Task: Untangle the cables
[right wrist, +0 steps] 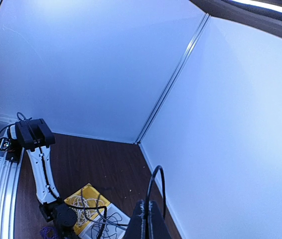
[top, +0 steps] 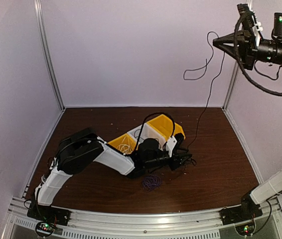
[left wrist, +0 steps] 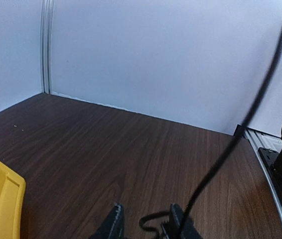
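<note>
A dark wood table [top: 220, 164] sits inside white walls [top: 131, 50]. The left gripper [left wrist: 146, 224] is cropped at the frame's bottom, its fingers apart around a black loop [left wrist: 153, 214]. The right gripper [right wrist: 148, 205], raised high, pinches a black cable [top: 210, 92] that hangs down to the tangle [top: 183, 162]. A purple coil [top: 151, 182] lies nearby.

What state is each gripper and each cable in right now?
left gripper: open, black cable running past one finger
right gripper: shut on the black cable, raised high
black cable: strung from the right gripper down to the table
purple cable: loose heap on the table
white cable: bundled inside a yellow bin
</note>
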